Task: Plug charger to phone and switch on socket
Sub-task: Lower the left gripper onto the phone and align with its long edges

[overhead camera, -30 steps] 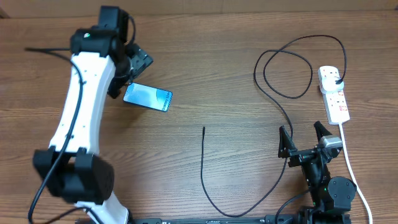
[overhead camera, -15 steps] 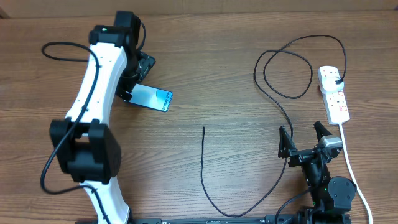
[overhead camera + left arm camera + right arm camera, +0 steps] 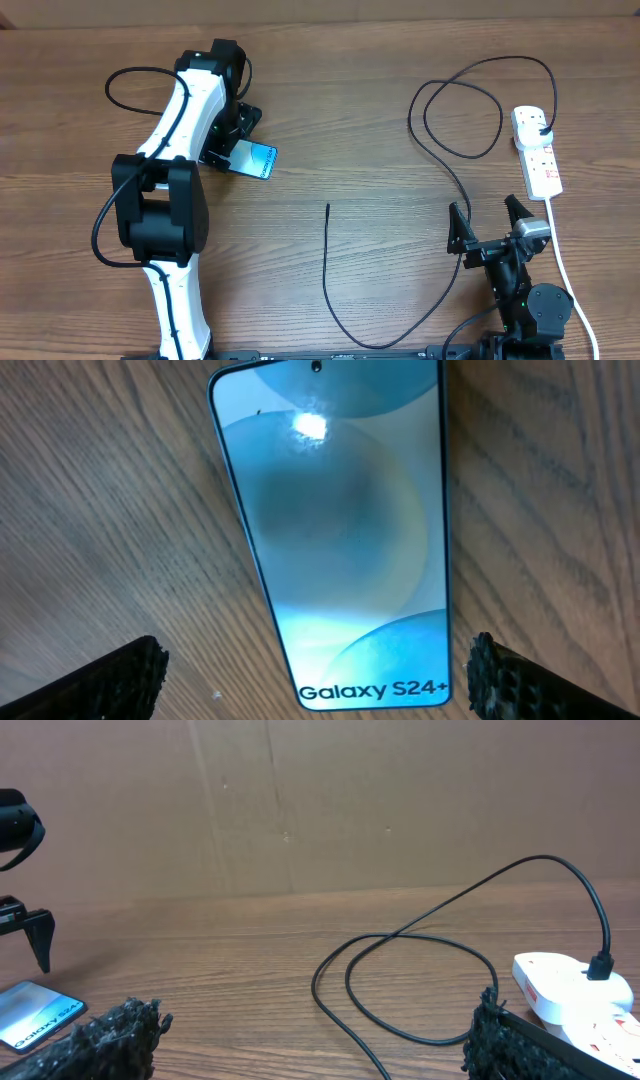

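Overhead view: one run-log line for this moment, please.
left end effector open over phone; right end effector open; charger tip on table, apart from phone; plug in socket

One phone (image 3: 250, 158) is seen at the upper left, one charger (image 3: 326, 250) in the middle, one socket (image 3: 537, 152) at the right, and two robot arms, the left arm (image 3: 185, 110) and the right arm (image 3: 541, 304), on one table (image 3: 400, 60).
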Controlling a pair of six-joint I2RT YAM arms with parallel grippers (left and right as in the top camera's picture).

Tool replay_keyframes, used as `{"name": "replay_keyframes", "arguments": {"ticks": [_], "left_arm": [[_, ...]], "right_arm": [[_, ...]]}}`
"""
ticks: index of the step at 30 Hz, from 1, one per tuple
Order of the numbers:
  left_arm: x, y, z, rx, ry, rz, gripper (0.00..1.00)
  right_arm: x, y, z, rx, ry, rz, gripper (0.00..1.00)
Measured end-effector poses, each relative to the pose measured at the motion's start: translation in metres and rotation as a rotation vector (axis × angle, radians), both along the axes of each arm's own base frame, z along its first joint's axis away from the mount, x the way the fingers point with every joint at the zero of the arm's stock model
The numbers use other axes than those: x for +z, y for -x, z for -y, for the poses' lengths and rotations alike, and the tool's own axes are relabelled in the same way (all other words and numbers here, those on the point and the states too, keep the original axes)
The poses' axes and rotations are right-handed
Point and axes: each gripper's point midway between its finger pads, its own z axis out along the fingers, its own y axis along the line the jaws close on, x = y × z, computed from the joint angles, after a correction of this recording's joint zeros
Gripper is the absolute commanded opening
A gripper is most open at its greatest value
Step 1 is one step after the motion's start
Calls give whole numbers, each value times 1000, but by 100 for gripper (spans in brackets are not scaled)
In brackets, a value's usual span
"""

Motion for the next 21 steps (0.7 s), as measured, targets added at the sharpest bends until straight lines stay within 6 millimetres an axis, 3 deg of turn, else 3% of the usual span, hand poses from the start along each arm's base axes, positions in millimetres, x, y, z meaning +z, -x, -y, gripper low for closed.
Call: {"name": "replay_keyframes", "arguments": {"ticks": [8,21], "left_arm": [[0,-3,-4,43,-40,19,100],[2,6,10,28,-117,7,100]], "right_arm": [[0,0,0,0,0,-1,100],[0,0,0,0,0,0,100]]}}
